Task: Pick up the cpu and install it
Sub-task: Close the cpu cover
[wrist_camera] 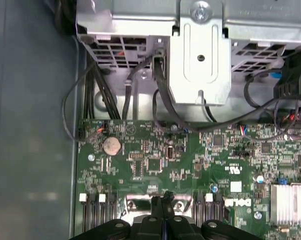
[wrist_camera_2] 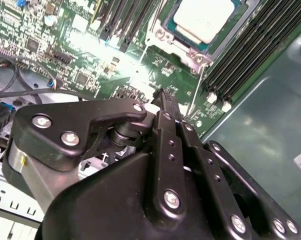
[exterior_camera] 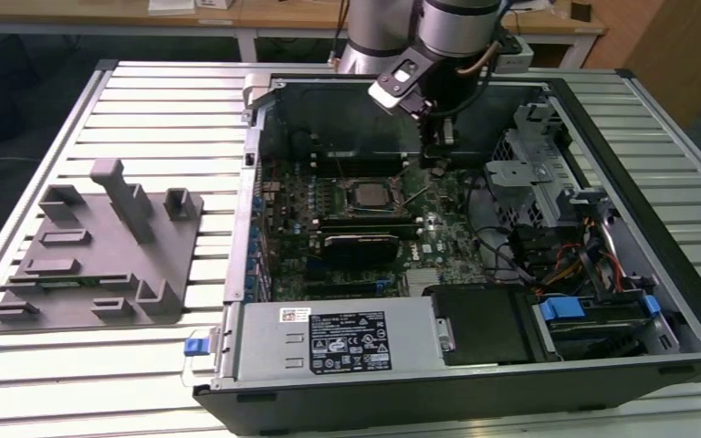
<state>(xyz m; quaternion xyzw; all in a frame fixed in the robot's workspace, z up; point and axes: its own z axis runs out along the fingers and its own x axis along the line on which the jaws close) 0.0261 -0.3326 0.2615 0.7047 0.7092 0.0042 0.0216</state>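
The cpu (wrist_camera_2: 203,17), a pale silvery square, lies flat in the black socket with its metal frame (wrist_camera_2: 163,37) on the green motherboard. In the exterior view the socket (exterior_camera: 364,193) sits mid-board inside the open computer case. My gripper (exterior_camera: 434,165) hangs over the board just to the exterior view's right of the socket, apart from the cpu. Its black fingers are shut tip to tip with nothing between them in both wrist views (wrist_camera_2: 161,95) (wrist_camera: 163,199). The socket's thin metal lever (wrist_camera_2: 197,92) stands up close beside the fingertips.
A grey plastic tray with upright posts (exterior_camera: 95,251) stands on the slatted table at the exterior view's left. Inside the case are the power supply (exterior_camera: 339,338), a metal drive cage (exterior_camera: 546,173), loose cables (exterior_camera: 546,255), memory slots (wrist_camera_2: 245,55) and a coin battery (wrist_camera: 111,145).
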